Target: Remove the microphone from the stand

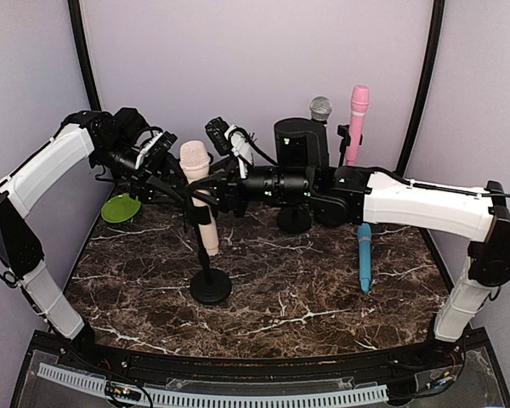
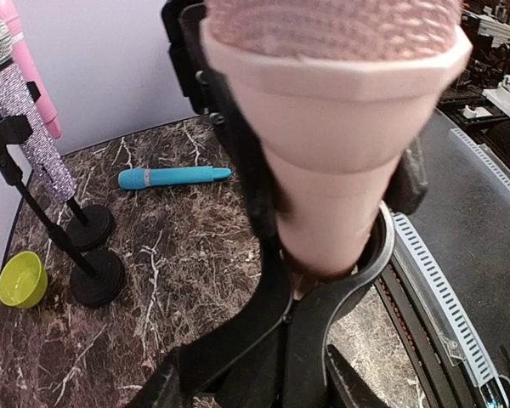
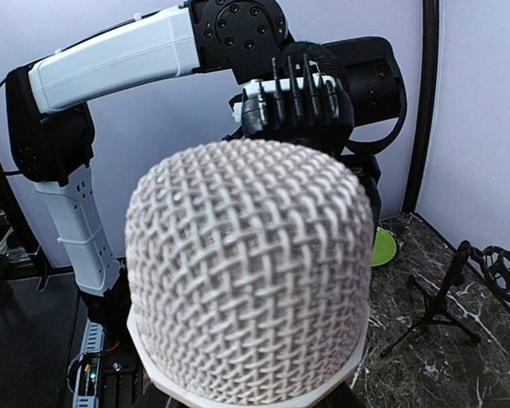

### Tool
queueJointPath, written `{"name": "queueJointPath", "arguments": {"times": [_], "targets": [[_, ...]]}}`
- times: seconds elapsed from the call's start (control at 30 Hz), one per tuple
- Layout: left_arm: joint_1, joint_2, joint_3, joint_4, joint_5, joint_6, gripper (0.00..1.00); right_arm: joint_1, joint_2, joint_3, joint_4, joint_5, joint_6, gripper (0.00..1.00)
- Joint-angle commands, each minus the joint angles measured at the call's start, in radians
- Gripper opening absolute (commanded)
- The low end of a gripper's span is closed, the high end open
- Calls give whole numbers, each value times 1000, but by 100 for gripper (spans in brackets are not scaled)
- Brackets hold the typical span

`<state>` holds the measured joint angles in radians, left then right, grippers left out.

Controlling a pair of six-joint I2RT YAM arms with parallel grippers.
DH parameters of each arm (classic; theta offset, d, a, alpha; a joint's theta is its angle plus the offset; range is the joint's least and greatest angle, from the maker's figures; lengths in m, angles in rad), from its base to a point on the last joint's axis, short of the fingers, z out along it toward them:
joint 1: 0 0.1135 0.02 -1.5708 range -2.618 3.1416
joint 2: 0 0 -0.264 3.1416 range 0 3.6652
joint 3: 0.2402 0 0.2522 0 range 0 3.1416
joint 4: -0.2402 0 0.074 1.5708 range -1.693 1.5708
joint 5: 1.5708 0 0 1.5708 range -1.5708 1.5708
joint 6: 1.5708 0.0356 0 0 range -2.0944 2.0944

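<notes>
A pale pink microphone with a white mesh head stands tilted in the black clip of a round-based stand at the table's middle. Its body passes through the clip ring. My left gripper comes from the left and is closing on the stem of the stand's clip, just below the ring. My right gripper comes from the right and is shut on the microphone's body, with black fingers on both sides of it. In the right wrist view the mesh head hides the fingers.
A blue microphone lies on the marble table at the right. A pink microphone and a glittery silver one stand in stands at the back. A green bowl sits at the back left.
</notes>
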<state>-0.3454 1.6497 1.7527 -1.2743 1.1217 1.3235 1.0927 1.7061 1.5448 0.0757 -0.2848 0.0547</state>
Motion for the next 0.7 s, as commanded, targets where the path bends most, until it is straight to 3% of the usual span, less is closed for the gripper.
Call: {"name": "queueJointPath", "arguments": {"times": [0.0,0.07,0.17,0.2,0.53,0.67], "targets": [[-3,-9,29,-111,52,96,40,1,-40,-9,46,-37,28,19],[-3,-12,20,-112,48,101,33,0,-44,-9,46,-31,25,19],[-4,-21,8,-108,36,117,7,-2,-61,-7,44,-4,15,18],[-4,-27,0,-94,28,110,5,-2,-70,-4,45,9,12,17],[-4,-132,-144,239,-46,-124,0,-2,-263,-45,62,78,3,14],[-6,-139,-166,272,-61,-159,0,-2,-348,-97,88,175,-4,10]]}}
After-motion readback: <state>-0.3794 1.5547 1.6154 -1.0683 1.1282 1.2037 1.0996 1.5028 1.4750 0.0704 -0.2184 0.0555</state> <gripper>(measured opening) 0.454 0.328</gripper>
